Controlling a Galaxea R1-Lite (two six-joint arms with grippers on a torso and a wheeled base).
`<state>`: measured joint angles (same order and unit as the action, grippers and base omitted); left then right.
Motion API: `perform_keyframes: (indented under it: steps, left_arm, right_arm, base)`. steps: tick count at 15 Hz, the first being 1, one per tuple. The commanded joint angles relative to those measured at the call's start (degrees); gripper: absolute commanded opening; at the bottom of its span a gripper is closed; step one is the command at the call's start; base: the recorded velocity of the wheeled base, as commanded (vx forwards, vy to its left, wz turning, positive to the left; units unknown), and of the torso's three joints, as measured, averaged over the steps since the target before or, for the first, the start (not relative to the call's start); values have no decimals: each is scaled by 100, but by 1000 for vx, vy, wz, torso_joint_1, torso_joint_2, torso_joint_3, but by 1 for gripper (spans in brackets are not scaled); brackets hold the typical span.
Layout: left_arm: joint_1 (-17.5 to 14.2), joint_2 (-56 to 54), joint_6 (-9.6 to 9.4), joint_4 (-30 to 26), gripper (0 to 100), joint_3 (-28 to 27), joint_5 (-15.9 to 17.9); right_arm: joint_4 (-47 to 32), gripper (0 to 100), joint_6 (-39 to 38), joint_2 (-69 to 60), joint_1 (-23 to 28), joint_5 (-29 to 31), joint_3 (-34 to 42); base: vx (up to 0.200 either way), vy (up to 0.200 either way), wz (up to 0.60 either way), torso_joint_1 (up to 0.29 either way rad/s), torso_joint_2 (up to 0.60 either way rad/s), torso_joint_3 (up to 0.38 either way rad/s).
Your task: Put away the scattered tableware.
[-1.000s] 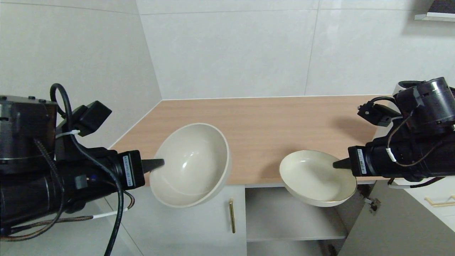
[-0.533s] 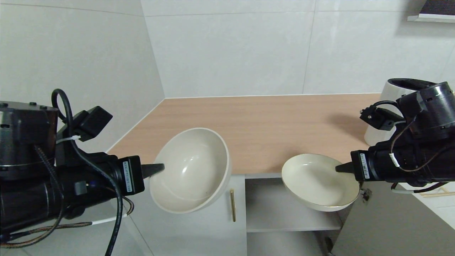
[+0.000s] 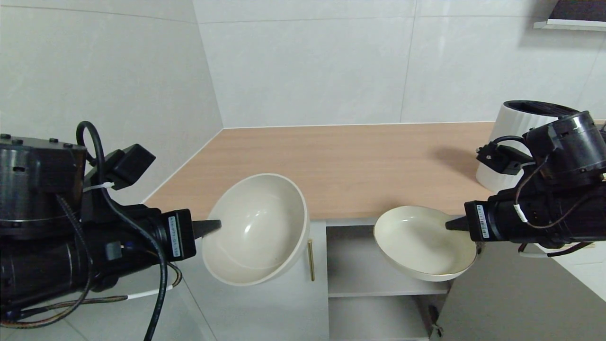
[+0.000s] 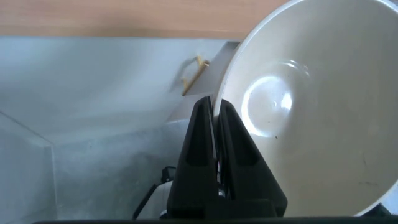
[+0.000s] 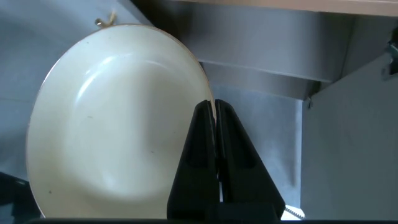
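Progress midway: left gripper (image 3: 211, 226) jaws clamp deep bowl (image 3: 258, 229) by rim, right gripper (image 3: 452, 224) jaws clamp shallow bowl (image 3: 419, 245), both off tabletop (image 3: 355, 161), neither yet inside open cabinet (image 3: 364, 277).

Bright, even light puts glare in the bowl (image 3: 258, 229) and a soft shadow on the counter (image 3: 341, 166).

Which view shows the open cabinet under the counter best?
Head view: the open cabinet shows its shelf and lower level, partly behind the plate. Right wrist view looks into it past the plate; left wrist view catches its edge beside the handle.
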<state>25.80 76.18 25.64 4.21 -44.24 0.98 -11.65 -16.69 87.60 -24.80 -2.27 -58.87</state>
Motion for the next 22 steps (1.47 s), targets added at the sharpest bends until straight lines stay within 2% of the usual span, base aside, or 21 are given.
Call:
perform_keyframes:
  steps: [1,7,22]
  left_arm:
    - [-13,99,3,1,0,3,-1]
    - [-13,169,3,1,0,3,-1]
    - [-4,231,3,1,0,3,-1]
  right_arm:
    - [32,0,-1,82,1,7,16]
    - [40,0,-1,170,1,33,-2]
    - [40,0,34,266,1,33,16]
  base:
    - [0,0,0,0,0,0]
    - [0,0,0,-50,123,71]
    - [0,0,0,-154,446,284]
